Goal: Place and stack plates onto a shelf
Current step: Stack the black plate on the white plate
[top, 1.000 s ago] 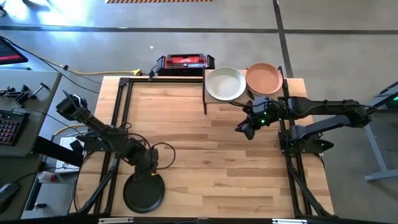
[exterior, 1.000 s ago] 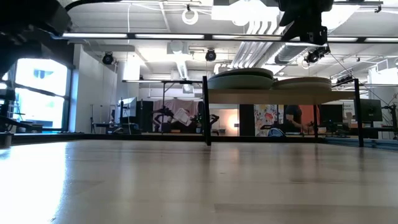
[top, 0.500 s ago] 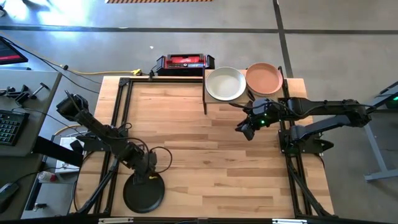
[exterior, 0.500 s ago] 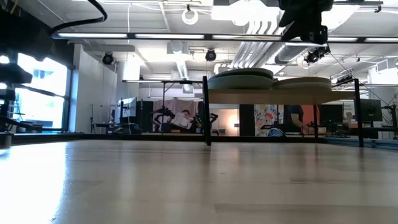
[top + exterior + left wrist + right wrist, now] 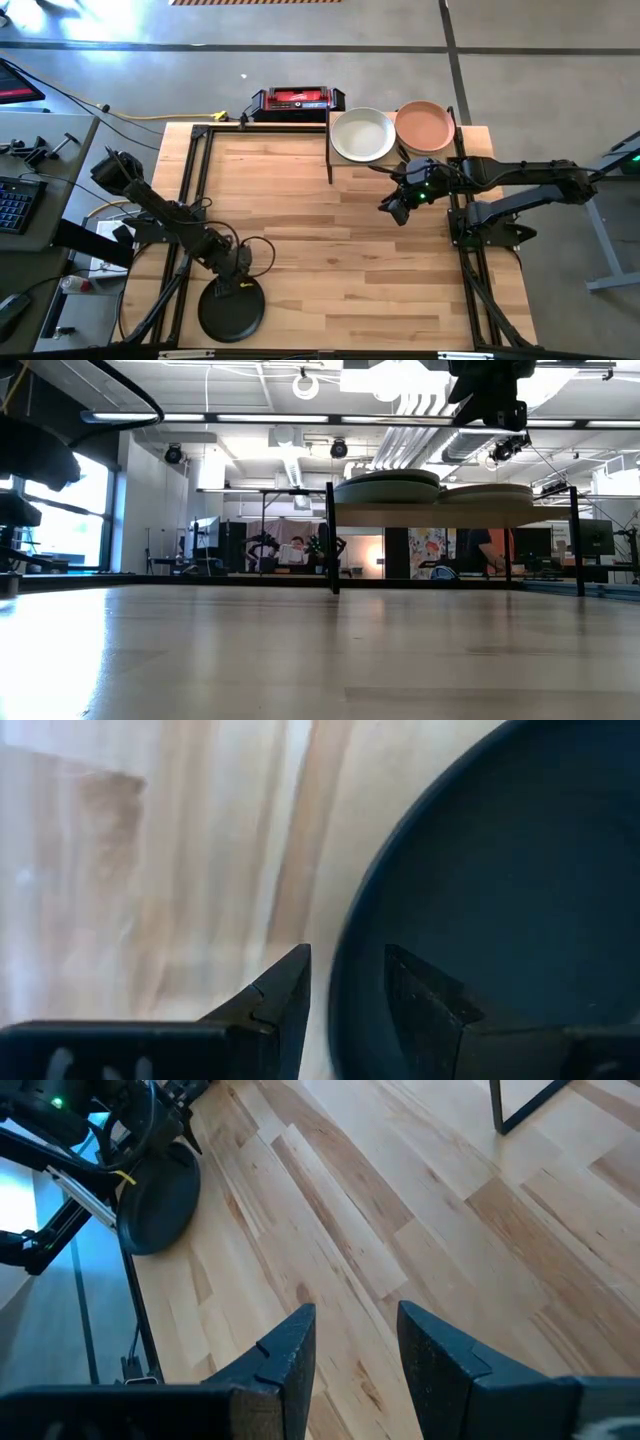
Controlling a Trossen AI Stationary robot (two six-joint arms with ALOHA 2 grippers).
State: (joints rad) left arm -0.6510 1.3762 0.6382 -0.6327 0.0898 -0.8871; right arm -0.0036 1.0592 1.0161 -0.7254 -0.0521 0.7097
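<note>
Shelf [image 5: 345,165] at the table's far right already carried the off-white plate [image 5: 362,134] and terracotta plate [image 5: 425,125]. Your black plate [image 5: 231,311] sat at the near left edge; left gripper [image 5: 345,990] straddled its rim, fingers apart. You needed deeper rim bite before closing. Right gripper [image 5: 355,1340] waited open near the shelf.

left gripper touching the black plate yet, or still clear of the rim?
Cannot tell. In the left wrist view the left gripper straddles the black plate rim with open fingers, a finger on each side, but neither contact nor a gap shows plainly.
</note>
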